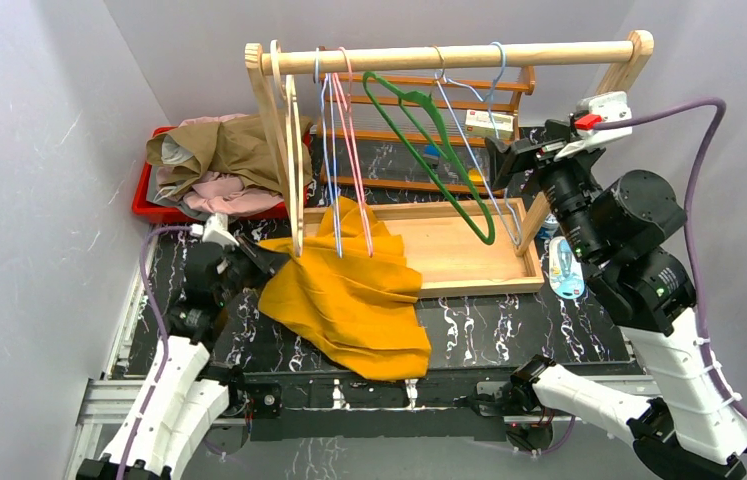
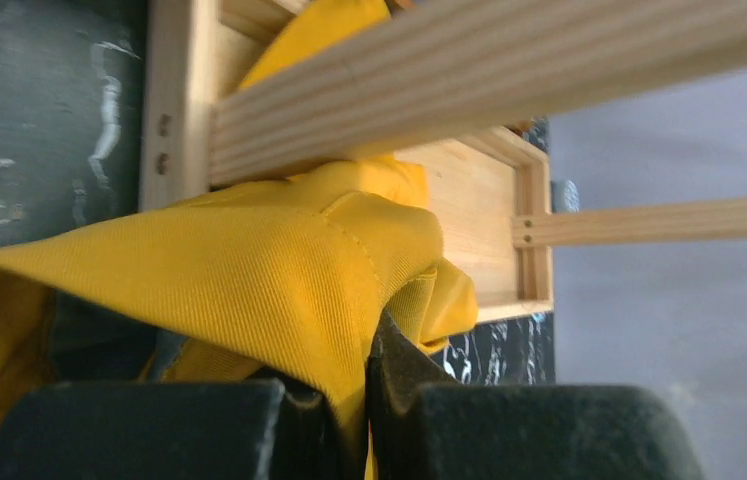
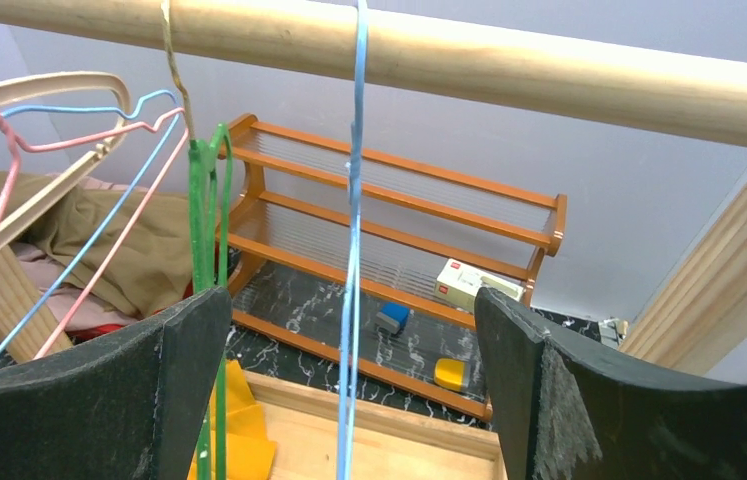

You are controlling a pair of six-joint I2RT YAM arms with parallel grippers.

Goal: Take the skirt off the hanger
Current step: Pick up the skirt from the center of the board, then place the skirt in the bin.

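- Skirt, yellow, sits centre-left in the top view. It seems free of the pink hanger and spills onto the tabletop.
- Your left claw is clamped tight on its fabric.
- Your right claw, upper right, gapes wide and holds nothing. It could snag the blue wire hanger between its jaws.

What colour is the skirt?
The skirt is plain mustard yellow with no pattern. It shows best in the top external view.
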